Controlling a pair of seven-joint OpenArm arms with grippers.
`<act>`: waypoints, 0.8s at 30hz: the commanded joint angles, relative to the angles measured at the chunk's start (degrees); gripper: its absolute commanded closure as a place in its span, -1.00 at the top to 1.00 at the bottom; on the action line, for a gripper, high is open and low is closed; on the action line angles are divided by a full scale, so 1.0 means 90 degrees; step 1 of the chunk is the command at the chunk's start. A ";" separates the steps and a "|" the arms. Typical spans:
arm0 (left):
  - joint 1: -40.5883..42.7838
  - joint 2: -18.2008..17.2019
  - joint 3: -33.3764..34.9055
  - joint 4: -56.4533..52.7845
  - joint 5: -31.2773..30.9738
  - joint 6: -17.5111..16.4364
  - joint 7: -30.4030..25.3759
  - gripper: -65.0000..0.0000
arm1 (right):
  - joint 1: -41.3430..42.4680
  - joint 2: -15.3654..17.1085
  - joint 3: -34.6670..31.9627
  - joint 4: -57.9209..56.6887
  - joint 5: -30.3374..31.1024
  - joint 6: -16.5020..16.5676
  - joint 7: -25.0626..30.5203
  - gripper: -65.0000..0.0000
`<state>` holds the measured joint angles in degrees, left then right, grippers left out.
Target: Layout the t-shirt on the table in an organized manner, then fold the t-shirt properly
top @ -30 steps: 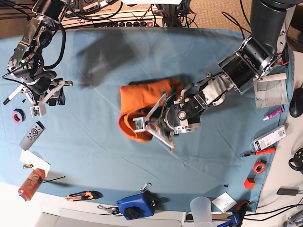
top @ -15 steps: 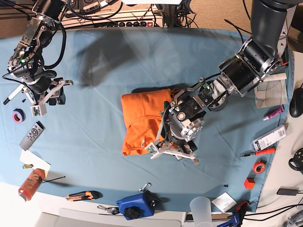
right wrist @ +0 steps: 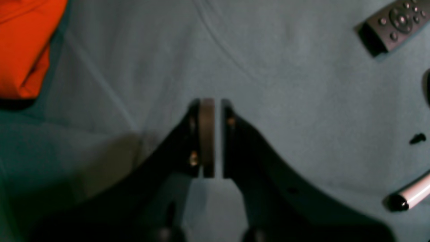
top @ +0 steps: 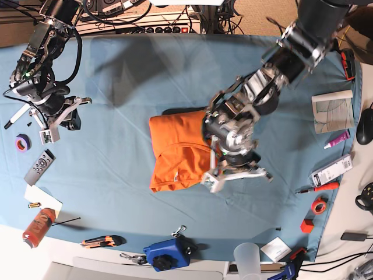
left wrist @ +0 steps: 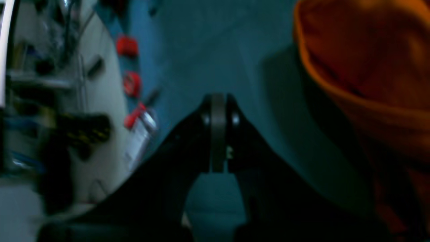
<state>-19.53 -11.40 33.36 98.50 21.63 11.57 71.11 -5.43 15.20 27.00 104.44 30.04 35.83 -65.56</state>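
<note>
The t-shirt (top: 178, 150) lies near the middle of the counter (top: 145, 76), folded into a compact orange block with a rounded lower edge. It rests flat on the teal cloth, and nothing grips it.

The left jaws (top: 238, 173) hang just beside the shirt's right edge in the base view, at the end of an arm reaching in from the upper right. In the left wrist view the left jaws (left wrist: 218, 111) are pressed together with no gap between the pads and nothing caught in them; the orange fabric (left wrist: 366, 67) fills the upper right of that dim, blurred picture, near the jaws but apart from them as far as I can tell.

The right jaws (top: 58, 125) sit well away from the shirt, over the counter's left side in the base view. In the right wrist view the right jaws (right wrist: 212, 111) are closed down to a thin slit and empty, above bare teal cloth, with a corner of the shirt (right wrist: 25, 43) at the upper left.

A grey remote control (right wrist: 398, 23) lies on the cloth at the upper right of that view, and a white marker with a black tip (right wrist: 408, 195) lies at the lower right.
</note>
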 commanded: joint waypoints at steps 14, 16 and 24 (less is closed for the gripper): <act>0.2749 -0.0007 -0.3463 0.2856 -0.1753 -0.1440 -0.1469 -1.00 | 0.0073 0.0090 0.0034 0.0090 0.1712 0.0463 -0.0474 -1.00; 0.3062 -0.0005 -0.3835 0.2858 -0.2127 -0.1637 -0.1474 -1.00 | 0.0070 0.0090 0.0036 0.0090 0.1880 0.0463 -0.0627 -1.00; 0.4206 -0.0005 -0.5282 0.3070 -0.3402 -0.2089 -0.1452 -1.00 | -0.0437 0.0090 0.0036 0.0097 0.2725 0.0463 -0.1105 -1.00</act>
<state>18.55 -11.22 -14.00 124.92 -9.02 -7.35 59.18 -9.89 15.22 26.98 104.47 53.08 39.92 -76.69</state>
